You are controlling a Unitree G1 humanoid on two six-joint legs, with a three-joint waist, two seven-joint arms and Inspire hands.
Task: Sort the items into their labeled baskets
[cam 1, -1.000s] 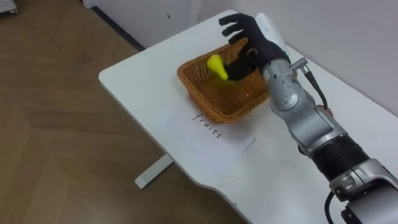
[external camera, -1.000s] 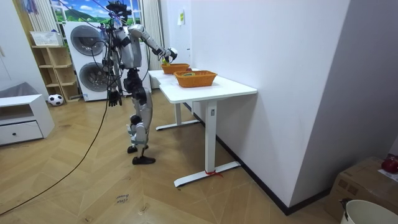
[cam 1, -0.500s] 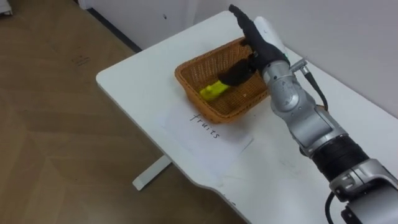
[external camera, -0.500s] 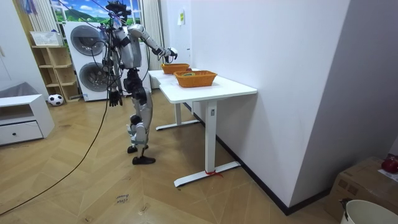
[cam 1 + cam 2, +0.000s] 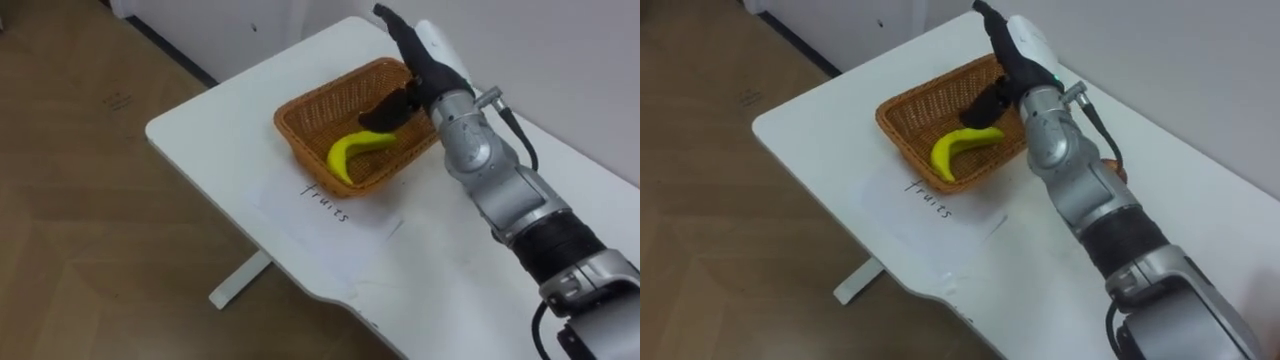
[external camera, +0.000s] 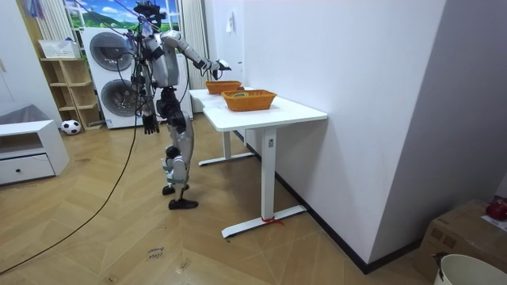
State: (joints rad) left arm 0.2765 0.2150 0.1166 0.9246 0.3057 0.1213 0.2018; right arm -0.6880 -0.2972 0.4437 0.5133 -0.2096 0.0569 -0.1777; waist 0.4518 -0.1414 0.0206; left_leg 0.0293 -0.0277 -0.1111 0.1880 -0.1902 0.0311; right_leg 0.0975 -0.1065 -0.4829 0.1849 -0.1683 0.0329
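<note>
A yellow banana (image 5: 352,152) lies curved inside the wicker basket (image 5: 300,118) at the table's far left end. My right hand (image 5: 420,65) hovers over the basket's back rim, open, its fingers straight and pointing away, holding nothing. The thumb hangs just above the banana's far tip. In the room view I stand at the table's long side with the right arm stretched to this basket (image 6: 223,86). My left hand (image 6: 147,124) hangs beside my thigh.
A paper sheet (image 5: 330,205) with a handwritten word lies in front of the basket on the white table (image 5: 220,110). A second wicker basket (image 6: 249,99) stands further along the table. Washing machines (image 6: 111,71) stand behind me. Wood floor lies left of the table.
The banana left my right hand, dropped into the basket and settled flat. The hand's fingers straightened and rose slightly above the back rim.
</note>
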